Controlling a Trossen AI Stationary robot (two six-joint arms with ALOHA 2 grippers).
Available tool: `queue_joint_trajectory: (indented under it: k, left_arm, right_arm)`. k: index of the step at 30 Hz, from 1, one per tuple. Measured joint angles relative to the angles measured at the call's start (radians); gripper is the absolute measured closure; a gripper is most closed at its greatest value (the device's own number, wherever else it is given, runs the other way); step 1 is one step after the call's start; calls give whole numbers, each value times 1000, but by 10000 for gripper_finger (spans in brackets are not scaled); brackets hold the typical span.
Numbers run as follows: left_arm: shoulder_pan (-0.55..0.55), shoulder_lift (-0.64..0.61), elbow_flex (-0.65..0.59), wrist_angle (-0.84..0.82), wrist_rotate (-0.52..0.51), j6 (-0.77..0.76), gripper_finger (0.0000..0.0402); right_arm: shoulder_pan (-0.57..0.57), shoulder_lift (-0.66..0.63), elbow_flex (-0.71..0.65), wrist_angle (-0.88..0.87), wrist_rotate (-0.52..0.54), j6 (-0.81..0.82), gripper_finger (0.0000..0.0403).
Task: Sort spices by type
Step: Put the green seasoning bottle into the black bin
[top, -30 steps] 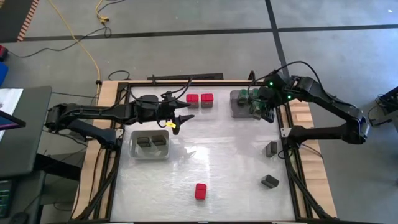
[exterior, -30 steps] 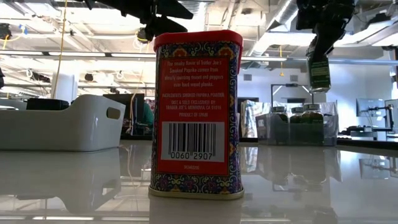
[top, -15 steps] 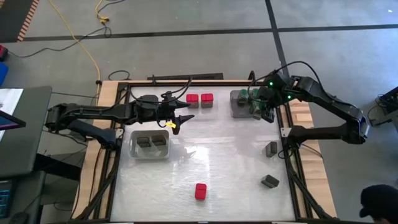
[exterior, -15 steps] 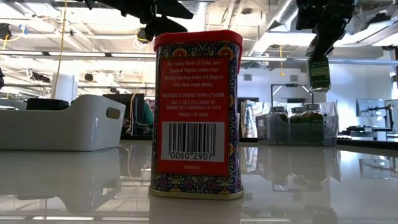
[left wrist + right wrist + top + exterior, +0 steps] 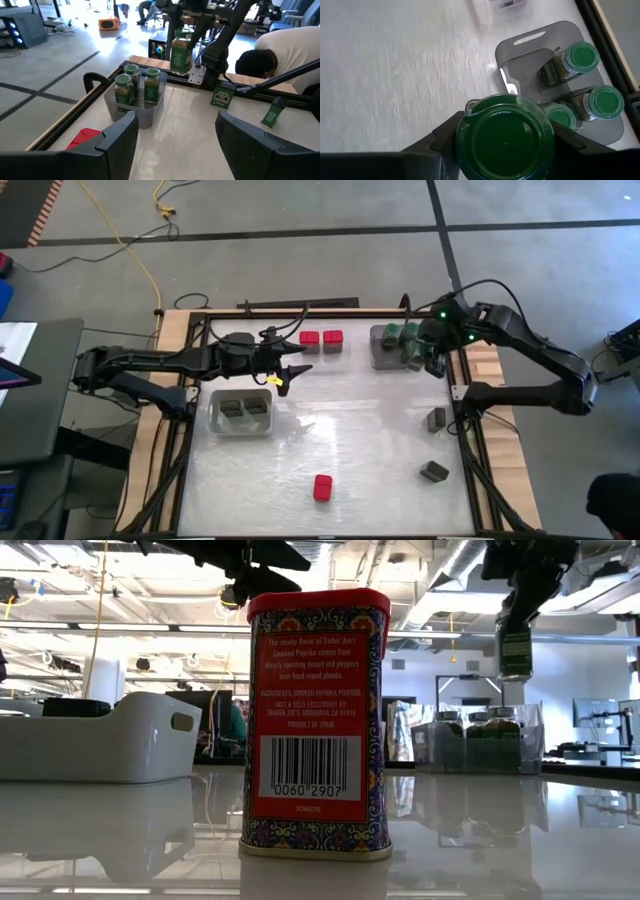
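Above the grey tray [image 5: 520, 42] already holding three green-lidded jars [image 5: 582, 57], the right gripper [image 5: 505, 137] pinches a fourth, while one red tin [image 5: 322, 487] and two dark tins [image 5: 435, 471] await sorting.

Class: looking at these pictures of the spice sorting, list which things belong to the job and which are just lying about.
Part of the job:
green-lidded jar held in the right gripper
jars in the grey tray
red tins
lone red tin
grey tins
white tray

Just lying about:
yellow cable
person beyond the table
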Motion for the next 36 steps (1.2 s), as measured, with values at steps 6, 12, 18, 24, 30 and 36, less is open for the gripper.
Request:
queue_joint_trajectory:
  k: [6, 12, 18, 24, 30, 36]
  left_arm:
    - [0, 0, 0, -1, 0, 56, 147]
    - [0, 0, 0, -2, 0, 54, 147]
    - [0, 0, 0, -3, 0, 48, 147]
    - [0, 0, 0, -4, 0, 48, 147]
    - [0, 0, 0, -12, 0, 48, 147]
    - [0, 0, 0, -15, 0, 57, 147]
  right_arm:
    - [-14, -34, 0, -9, 0, -26, 178]
    - [-65, -30, 0, -5, 1, -89, 178]
    - [-100, 34, 0, 86, -1, -155, 178]
    - [-100, 142, 0, 110, -2, -233, 178]
    - [-100, 240, 0, 173, -5, -305, 178]
    - [-110, 306, 0, 212, -29, -354, 178]
